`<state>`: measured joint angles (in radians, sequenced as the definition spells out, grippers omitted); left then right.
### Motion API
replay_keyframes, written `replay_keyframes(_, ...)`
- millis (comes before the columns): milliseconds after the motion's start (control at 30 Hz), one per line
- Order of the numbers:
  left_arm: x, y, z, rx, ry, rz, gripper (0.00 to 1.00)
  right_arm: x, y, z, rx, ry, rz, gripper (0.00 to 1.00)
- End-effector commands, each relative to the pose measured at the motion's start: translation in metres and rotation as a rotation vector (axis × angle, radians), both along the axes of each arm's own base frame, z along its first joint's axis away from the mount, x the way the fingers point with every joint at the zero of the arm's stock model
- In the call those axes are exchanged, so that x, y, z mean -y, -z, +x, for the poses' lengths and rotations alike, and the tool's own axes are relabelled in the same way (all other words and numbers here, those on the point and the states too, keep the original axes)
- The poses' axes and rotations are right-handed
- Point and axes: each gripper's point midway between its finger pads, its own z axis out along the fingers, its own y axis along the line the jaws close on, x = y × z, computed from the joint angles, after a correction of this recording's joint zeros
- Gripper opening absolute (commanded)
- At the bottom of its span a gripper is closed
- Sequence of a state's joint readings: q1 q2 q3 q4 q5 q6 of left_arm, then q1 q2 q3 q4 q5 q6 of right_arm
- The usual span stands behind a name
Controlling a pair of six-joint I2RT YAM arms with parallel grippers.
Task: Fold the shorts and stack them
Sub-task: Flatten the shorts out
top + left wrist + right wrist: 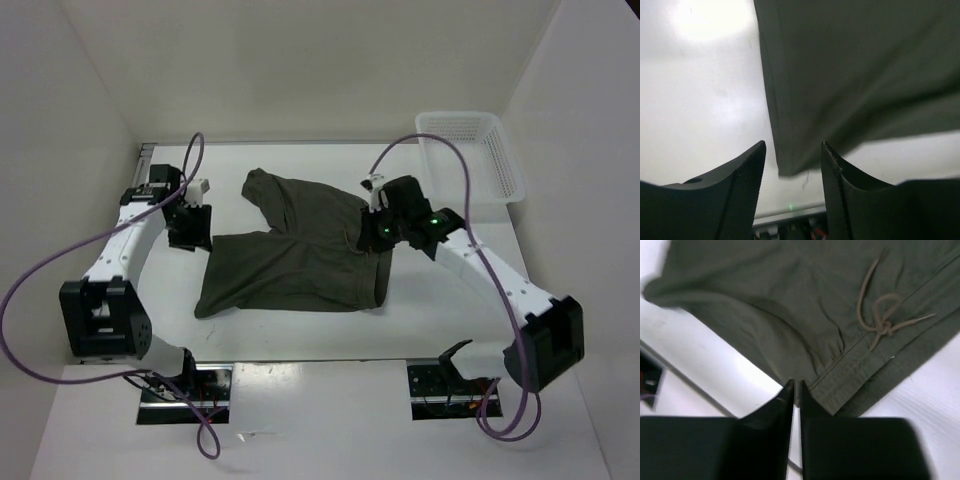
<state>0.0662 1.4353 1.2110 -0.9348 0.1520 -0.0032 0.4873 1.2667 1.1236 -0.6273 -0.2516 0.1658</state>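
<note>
You are at the beginning of this job, as I judge it. The shorts [300, 255] lie open on the middle of the table [300, 338] and no fold is visible. One leg points toward 11 o'clock and the other toward 8 o'clock, so the two legs are apart like a letter V. The waistband [860, 370] with its knotted drawstring [880, 315] is on the 3 o'clock side.

Your left gripper [195, 230] is at 9 o'clock of the shorts. Its fingers [747, 175] are spread, and in the wrist view a corner of the hem sits just beyond the gap between them, not pinched.

Your right gripper [796, 386] is at the waistband edge. Its jaws are pressed almost together, with only a thin slit between them. I cannot tell if any cloth is caught in that slit.

What is left, I think, is nearly everything. You need to bring one leg over the other, fold the cloth again to a compact shape, and then place it for stacking. The white basket [500, 170] at 1 o'clock is well apart from the shorts.
</note>
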Motion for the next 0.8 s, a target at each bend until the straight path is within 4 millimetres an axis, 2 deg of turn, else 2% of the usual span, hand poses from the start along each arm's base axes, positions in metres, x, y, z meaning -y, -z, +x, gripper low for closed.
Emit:
replay_keyframes(0,-0.004,0.020,0.068,0.114,0.006,0.023,0.56,-0.015,0.058,-0.005,-0.103,0.005,-0.080,0.04)
replay_keyframes(33,-0.001,0.023,0.078,0.126,0.015,0.023,0.56,-0.019,0.074,-0.011,-0.144,0.000,-0.095,0.03)
replay_keyframes(67,-0.002,0.037,0.091,0.129,0.015,0.023,0.56,-0.023,0.084,-0.019,-0.163,-0.007,-0.118,0.03)
replay_keyframes(100,0.003,0.043,0.095,0.126,0.027,0.022,0.56,-0.026,0.088,-0.017,-0.152,0.000,-0.121,0.03)
replay_keyframes(133,0.006,0.045,0.105,0.149,0.036,0.022,0.58,-0.024,0.103,-0.018,-0.182,0.028,-0.140,0.01)
replay_keyframes(167,0.014,0.056,0.107,0.130,0.057,0.012,0.58,-0.022,0.110,-0.015,-0.185,0.050,-0.152,0.01)
replay_keyframes(300,0.032,0.085,0.110,0.101,0.105,0.022,0.59,-0.008,0.136,0.018,-0.128,0.196,-0.256,0.00)
replay_keyframes(333,0.032,0.088,0.111,0.098,0.105,0.022,0.59,-0.013,0.132,0.033,-0.089,0.217,-0.250,0.00)
replay_keyframes(367,0.034,0.100,0.108,0.074,0.112,0.033,0.59,-0.012,0.149,0.038,-0.109,0.228,-0.291,0.00)
replay_keyframes(400,0.034,0.104,0.110,0.072,0.112,0.033,0.59,-0.015,0.146,0.055,-0.092,0.240,-0.293,0.00)
replay_keyframes(433,0.032,0.109,0.109,0.060,0.107,0.046,0.59,-0.016,0.153,0.064,-0.098,0.240,-0.307,0.00)
replay_keyframes(467,0.032,0.118,0.109,0.046,0.107,0.046,0.59,-0.012,0.181,0.067,-0.150,0.225,-0.369,0.00)
replay_keyframes(500,0.030,0.119,0.112,0.046,0.103,0.056,0.58,-0.012,0.189,0.075,-0.162,0.222,-0.387,0.00)
replay_keyframes(533,0.030,0.122,0.111,0.037,0.103,0.056,0.58,-0.019,0.183,0.096,-0.146,0.226,-0.366,0.00)
replay_keyframes(567,0.025,0.124,0.117,0.044,0.089,0.065,0.58,-0.022,0.194,0.109,-0.163,0.224,-0.385,0.00)
replay_keyframes(633,0.022,0.128,0.125,0.057,0.083,0.079,0.58,-0.020,0.197,0.130,-0.153,0.239,-0.382,0.00)
replay_keyframes(667,0.014,0.129,0.129,0.058,0.062,0.094,0.58,-0.022,0.201,0.136,-0.149,0.245,-0.390,0.00)
replay_keyframes(700,0.008,0.124,0.139,0.079,0.047,0.094,0.58,-0.024,0.188,0.155,-0.112,0.258,-0.367,0.00)
replay_keyframes(767,0.000,0.126,0.150,0.085,0.028,0.103,0.58,-0.022,0.173,0.177,-0.068,0.280,-0.349,0.00)
